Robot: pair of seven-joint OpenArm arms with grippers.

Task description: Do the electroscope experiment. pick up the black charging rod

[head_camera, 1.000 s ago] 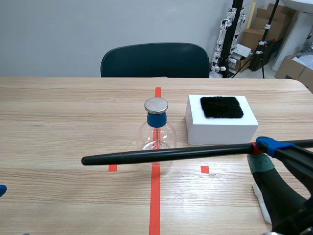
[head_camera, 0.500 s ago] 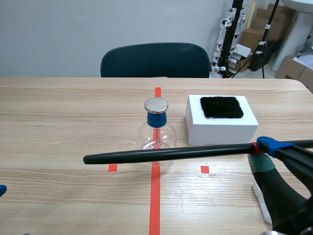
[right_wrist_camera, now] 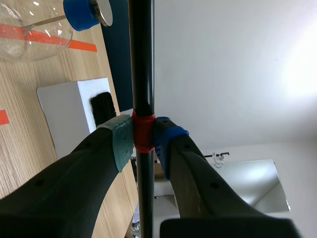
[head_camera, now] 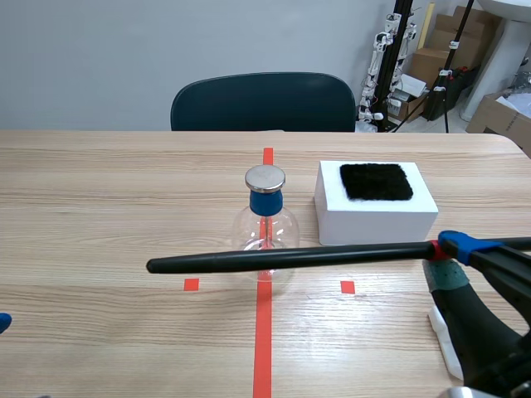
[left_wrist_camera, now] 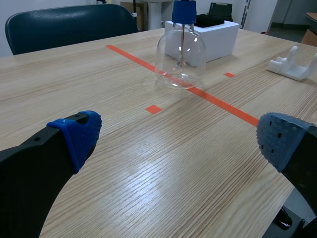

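1. The long black charging rod (head_camera: 290, 258) with a red band is clamped at that band between the pads of the right end effector (head_camera: 441, 247), at the right middle of the scene view.
2. Held above the wooden bench (head_camera: 99, 215), the rod lies nearly level. It runs left across the frame's centre, in front of the clear glass flask (head_camera: 265, 217) with a blue cap and metal disc.
3. The right arm rises from the lower right corner.
4. The left end effector (left_wrist_camera: 177, 138) hovers low over the bench with its fingers wide apart and nothing between them; the flask stands ahead of it.
5. In the scene view only a blue sliver of it shows at the lower left edge, and the rod runs on past the right fingers to the frame's right edge.
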